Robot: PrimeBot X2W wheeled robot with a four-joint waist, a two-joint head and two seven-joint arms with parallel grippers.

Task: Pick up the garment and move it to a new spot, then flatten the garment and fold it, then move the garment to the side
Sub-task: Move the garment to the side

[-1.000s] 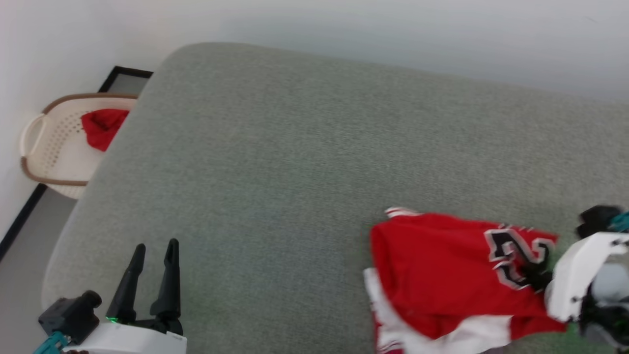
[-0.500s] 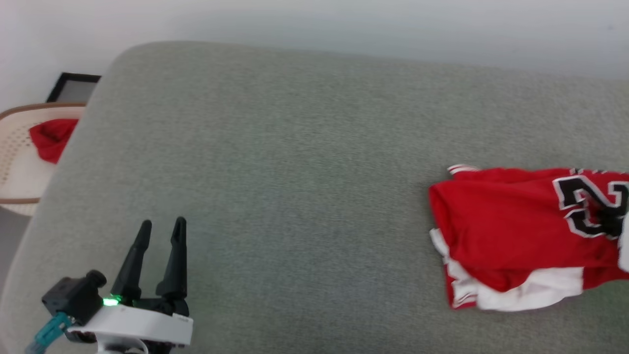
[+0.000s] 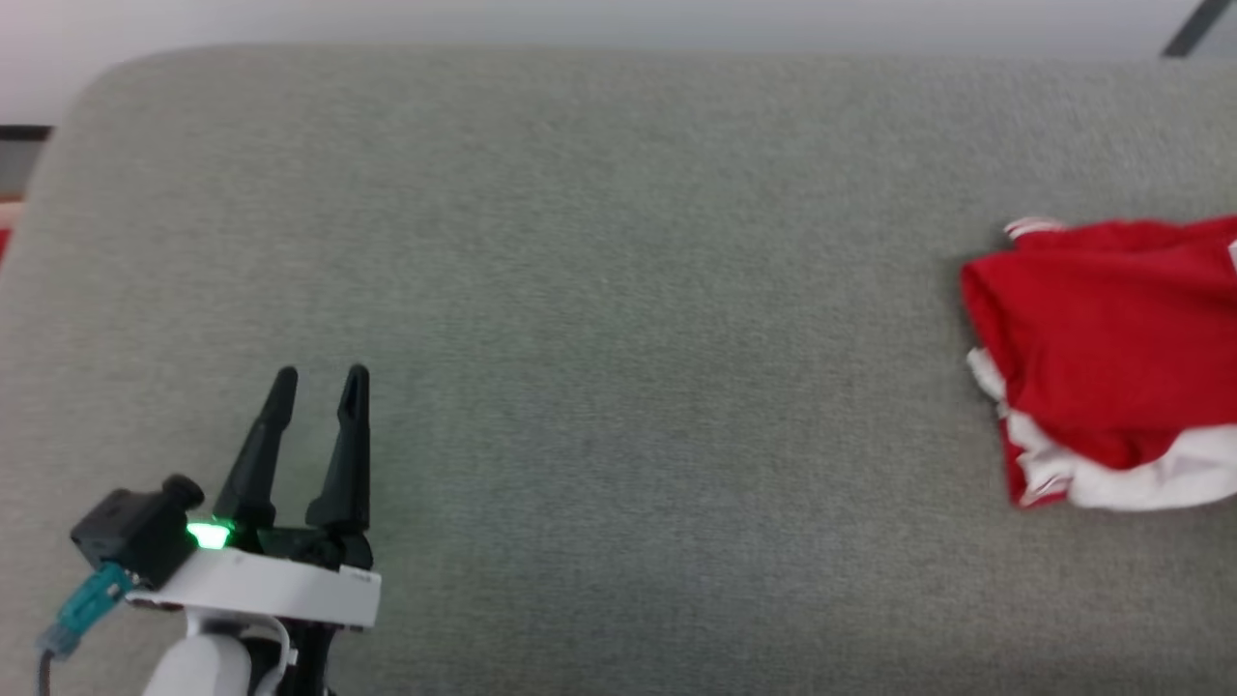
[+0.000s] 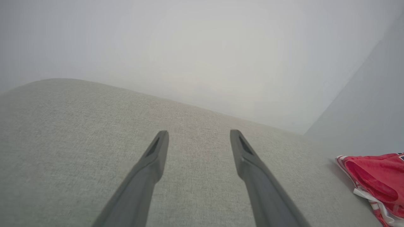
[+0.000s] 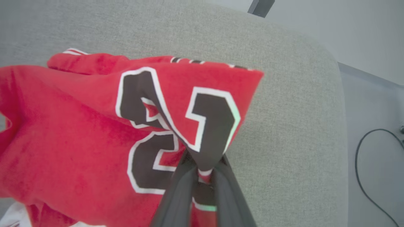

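Our right gripper (image 5: pixel 203 165) has its two fingers squeezed together on the garment (image 5: pixel 79 132). It pinches right at the big black number (image 5: pixel 208 119) with the white edge. The cloth bunches up into a little peak where we pinch it. Our left gripper (image 3: pixel 321 372) has its fingers apart and holds nothing. It hangs over the bare grey cushion (image 3: pixel 618 290), well apart from the garment.

The garment lies in a red and white bundle toward the right end of the cushion.

We think the garment is soft, light and floppy. It cannot break. It will sag and drag anywhere we do not hold it. The cloth looks a bit fuzzy, so it should not slide out of the fingers easily. But one pinch only grabs a small bit, and the folded layers may fall open when we pull. A better hold would bite through all the layers at one edge. Two holds, one at each corner, would keep the bundle neat.
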